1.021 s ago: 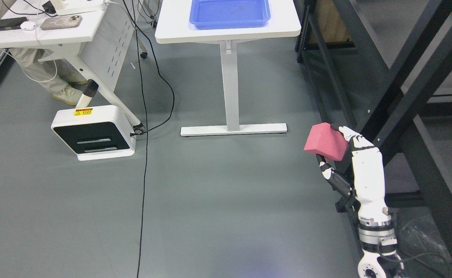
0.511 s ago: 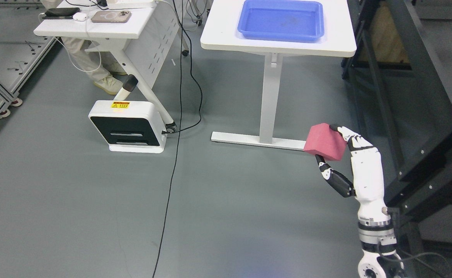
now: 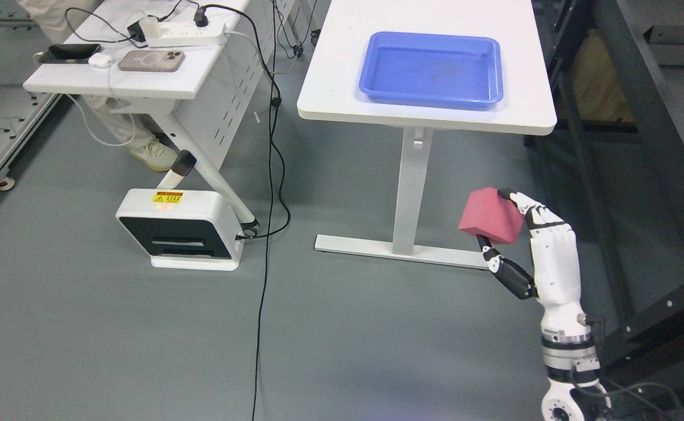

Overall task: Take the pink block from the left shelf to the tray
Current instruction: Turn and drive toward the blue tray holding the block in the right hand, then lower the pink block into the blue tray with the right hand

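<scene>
Head view, items as seen.

1. My right robot hand (image 3: 520, 234): comes in from the lower right, white with black joints, forearm rising from the bottom edge. Its fingers (image 3: 529, 206) wrap over the top far edge of the pink block and the thumb presses from below, so it is closed around the block.

2. Pink block (image 3: 490, 215): held in that grip, in the air above the grey floor (image 3: 377, 327), tilted, one corner pointing toward the left. It sits just in front of the white foot of the tray's surface and well below and short of the tray.

3. Blue tray (image 3: 433, 99): shallow, rectangular, lying flat on the white surface (image 3: 342, 76) at upper centre, midway across that surface. Nothing shows inside it.

4. Black shelf frame (image 3: 657, 152): dark metal uprights and braces along the right side, just beside my forearm.

5. Second white surface (image 3: 114, 88), upper left: carries a white power strip (image 3: 184, 34) with a black plug, a phone (image 3: 151, 61) lying back up, a small white case (image 3: 100, 60) and a dark flat device (image 3: 67, 52) at the far left edge.

6. White and black box unit (image 3: 179, 229) on the floor beneath that second surface, with a yellow warning label on top.

7. Black cable (image 3: 266, 257): runs down from the power strip and across the floor to the bottom edge.

8. A person's trouser leg and light shoe (image 3: 154, 154), behind the left surface's frame.

9. My left robot hand: not seen.
</scene>
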Controlling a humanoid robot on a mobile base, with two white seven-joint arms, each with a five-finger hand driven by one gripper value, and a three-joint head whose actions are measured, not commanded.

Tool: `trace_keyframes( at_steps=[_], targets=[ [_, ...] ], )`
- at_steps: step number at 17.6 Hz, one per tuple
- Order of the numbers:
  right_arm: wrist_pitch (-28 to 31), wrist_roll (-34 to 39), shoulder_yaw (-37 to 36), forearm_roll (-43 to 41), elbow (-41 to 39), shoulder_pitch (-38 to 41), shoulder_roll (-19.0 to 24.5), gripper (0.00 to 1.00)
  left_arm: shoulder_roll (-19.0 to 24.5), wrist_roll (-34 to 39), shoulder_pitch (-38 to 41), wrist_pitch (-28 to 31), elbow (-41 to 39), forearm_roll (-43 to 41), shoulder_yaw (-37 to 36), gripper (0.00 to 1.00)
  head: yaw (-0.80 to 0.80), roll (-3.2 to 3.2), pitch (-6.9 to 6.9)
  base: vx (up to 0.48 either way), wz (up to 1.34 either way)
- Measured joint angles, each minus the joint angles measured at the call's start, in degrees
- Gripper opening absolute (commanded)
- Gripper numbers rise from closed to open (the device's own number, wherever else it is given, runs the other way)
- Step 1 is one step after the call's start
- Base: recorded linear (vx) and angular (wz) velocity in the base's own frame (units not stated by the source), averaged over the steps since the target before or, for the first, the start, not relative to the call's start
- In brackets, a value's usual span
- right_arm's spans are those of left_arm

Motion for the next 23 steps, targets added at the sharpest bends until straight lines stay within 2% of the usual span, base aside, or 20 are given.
trace_keyframes(
  at_steps=[15,23],
  targets=[
    [-0.2,0.2,1.0,0.4,0.6,-0.3,0.0,0.04,0.0,0.0,0.0,0.0,0.0,0.0,0.0,1.0,0.0,0.0,0.0,0.32,-0.07],
    [0.2,6.3,3.2,1.3,0.8,0.0,0.0,0.04,0.0,0.0,0.0,0.0,0.0,0.0,0.0,1.0,0.0,0.0,0.0,0.257,-0.02]
  ],
)
